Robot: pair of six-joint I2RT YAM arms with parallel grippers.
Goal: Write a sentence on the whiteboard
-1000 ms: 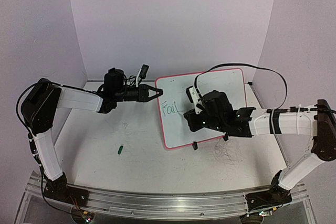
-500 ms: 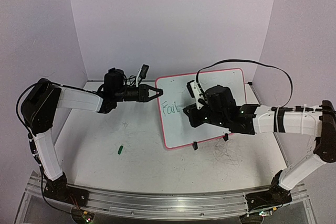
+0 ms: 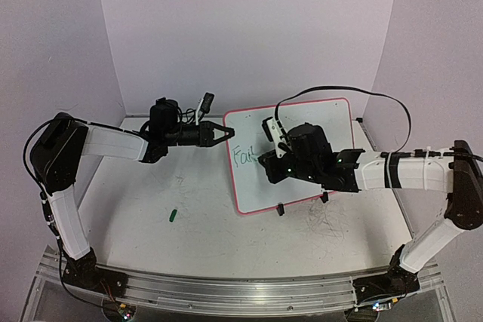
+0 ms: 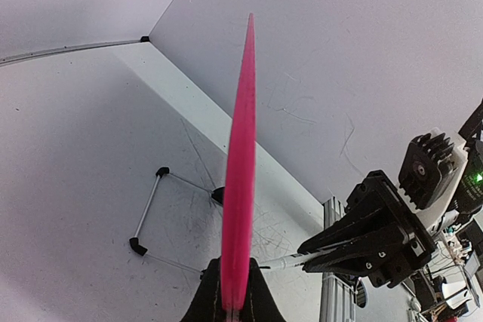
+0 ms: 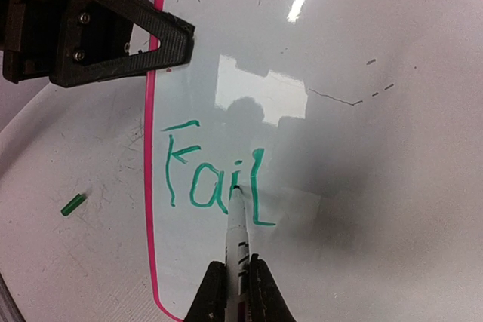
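The whiteboard (image 3: 302, 130) sits on the right half of the tabletop (image 3: 151, 201), toward the far side. It is turned at a slant, with its two black feet (image 3: 280, 209) at the near edge. The left claw (image 3: 229, 133) is closed on the board's left rim, pinching the pink frame (image 4: 238, 186) between its fingers. This looks meant to brace the board so it does not slide or rock under the pen's pressure.

The right claw (image 5: 236, 292) is closed around a white marker (image 5: 236, 228), held nearly level with the tip toward the board. The tip rests among the green writing (image 5: 215, 179), at the foot of the third letter. So far the line reads "Fai" plus one tall stroke with a foot, so most of the sentence is not yet written. A small green cap (image 3: 173, 215) lies alone on the tabletop, well to the left of the board.

From above, the right wrist covers the marker tip and the last letters. The left wrist view shows the board edge-on, as a pink sliver, so its face is hidden there. The marker's upper body is cut off at the bottom of the right wrist view. Whether the tall stroke is an "l" or an uncrossed "t" cannot be told.
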